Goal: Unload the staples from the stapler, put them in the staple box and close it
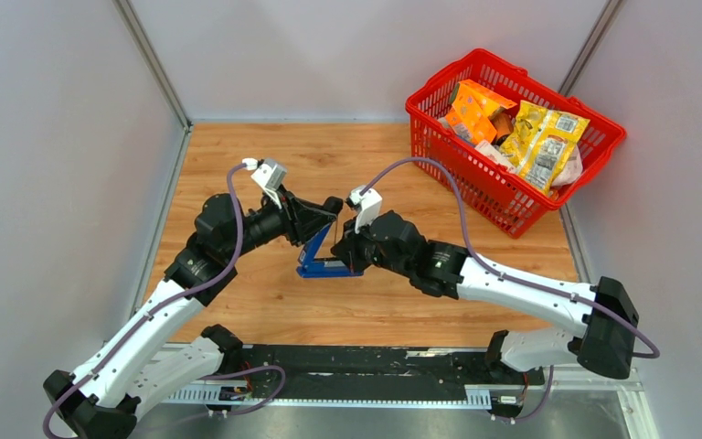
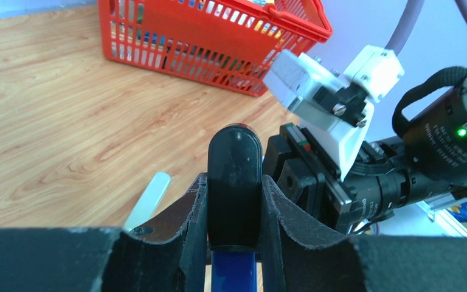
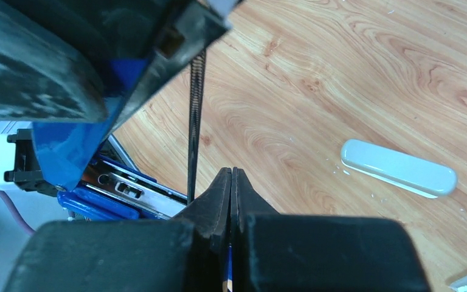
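Held above table (image 1: 265, 306): one stapler (image 1: 322, 270); on table: one basket (image 1: 489, 197)

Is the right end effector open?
No, the right end effector has its fingers pressed flat together at the tips.

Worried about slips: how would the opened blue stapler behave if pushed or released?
Likely stiff and heavy for its size: the stapler shows a metal rail. Its lid, held open by the left gripper with a thin spring stretched down from it, would probably snap shut if released.
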Motion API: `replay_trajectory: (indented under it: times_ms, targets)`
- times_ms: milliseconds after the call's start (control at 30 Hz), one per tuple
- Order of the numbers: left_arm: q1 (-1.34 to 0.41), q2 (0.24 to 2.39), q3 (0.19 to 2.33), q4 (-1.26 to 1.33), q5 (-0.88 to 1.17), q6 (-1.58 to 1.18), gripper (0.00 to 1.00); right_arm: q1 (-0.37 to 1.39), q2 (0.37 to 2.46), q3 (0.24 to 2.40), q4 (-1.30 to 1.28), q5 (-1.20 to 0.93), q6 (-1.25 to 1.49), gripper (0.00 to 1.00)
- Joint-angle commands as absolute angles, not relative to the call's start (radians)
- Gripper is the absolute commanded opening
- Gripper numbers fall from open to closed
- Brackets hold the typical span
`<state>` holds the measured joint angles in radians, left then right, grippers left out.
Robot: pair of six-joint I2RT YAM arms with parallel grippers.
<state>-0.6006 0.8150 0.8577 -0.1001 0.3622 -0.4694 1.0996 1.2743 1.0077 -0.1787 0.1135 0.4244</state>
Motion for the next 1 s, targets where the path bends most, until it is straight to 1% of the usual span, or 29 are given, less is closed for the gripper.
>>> replay_trajectory:
  times_ms: [0,367,400,600,833,967]
  targets:
    - [-0.597,0.785,0.873,0.129,0.282,-0.48,0.0,1.12,1.318,0.976,-0.141,0.069,0.466,0.0]
    - [-0.597,0.799,0.87,0.11,0.196,-0.445,0.0,1.124,1.388,0.93,0.037,0.017,0.518,0.0]
    - [-0.597,0.799,0.865,0.11,0.189,-0.443,0.0,1.126,1.39,0.927,0.052,-0.017,0.522,0.0]
    - [-0.597,0.798,0.839,0.097,0.155,-0.439,0.0,1.126,1.402,0.911,0.13,-0.026,0.531,0.0]
    - [-0.597,0.784,0.813,0.041,0.091,-0.422,0.0,1.126,1.439,0.905,0.187,-0.048,0.541,0.0]
    - [-0.597,0.782,0.801,0.02,0.054,-0.414,0.0,1.126,1.466,0.881,0.262,-0.075,0.563,0.0]
